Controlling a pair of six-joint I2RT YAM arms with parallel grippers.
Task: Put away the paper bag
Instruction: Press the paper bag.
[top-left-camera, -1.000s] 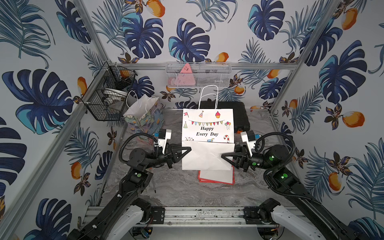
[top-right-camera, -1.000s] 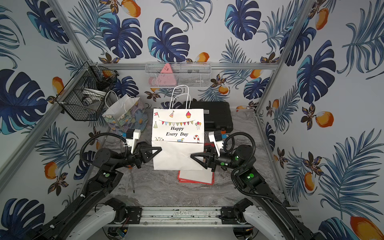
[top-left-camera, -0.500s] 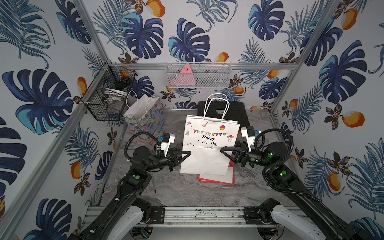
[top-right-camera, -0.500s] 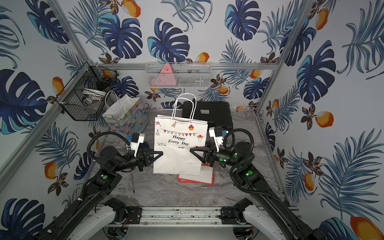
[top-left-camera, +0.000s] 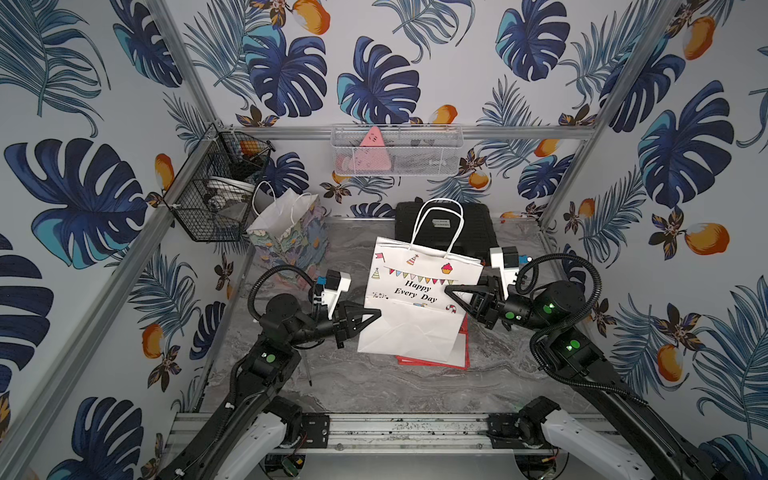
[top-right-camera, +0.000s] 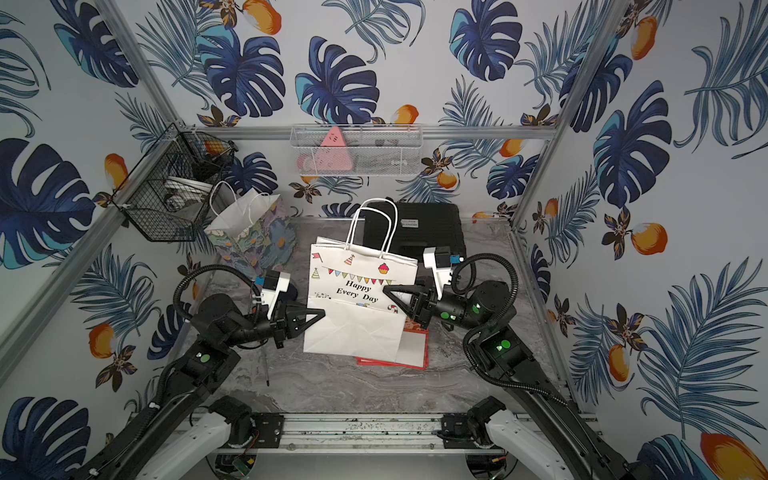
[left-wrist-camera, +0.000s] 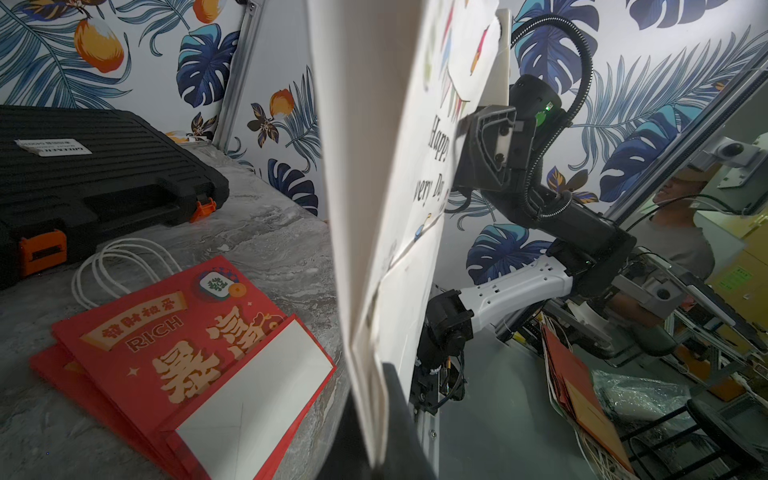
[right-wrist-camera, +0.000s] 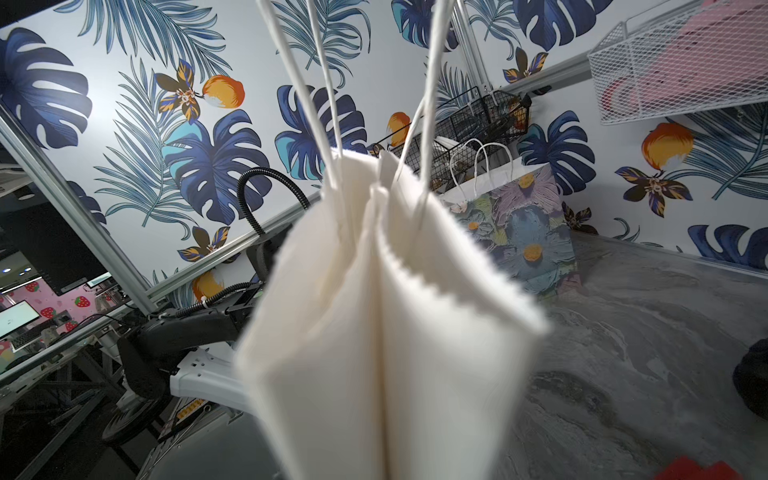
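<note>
One black wire basket (top-left-camera: 208, 199) is hung on the frame at the far left, and a floral gift bag (top-left-camera: 291, 241) is stood upright just beside it on the table (top-left-camera: 374, 386).

Nearer the front, the left hand (top-left-camera: 377, 312) is closed on the left edge of the white paper bag (top-left-camera: 411, 332). In the left wrist view the paper is seen pinched between its dark fingers (left-wrist-camera: 401, 424), the jaws narrowed to the thickness of the folded paper.

The white paper bag is folded flat and is held clear of the table between the two hands. Its printed face, "Happy Every Day", is tilted up toward both top views, and its white cord handles (right-wrist-camera: 434, 62) are pointed toward the back wall. Beneath it, a stack of red bags (left-wrist-camera: 124, 332) is laid flat on the table, partly covered in both top views. Above, a white mesh basket (top-left-camera: 397, 151) with a pink item (top-left-camera: 370, 151) inside is fixed to the back wall.

At the bag's right edge, level with the printed words, the right hand (top-left-camera: 448, 289) is closing on the paper. Its fingertips are not shown in the right wrist view, where only the blurred side fold of the bag is seen close up. Behind the bag, toward the right, a black case (top-left-camera: 478, 237) is laid on the table against the back wall.
</note>
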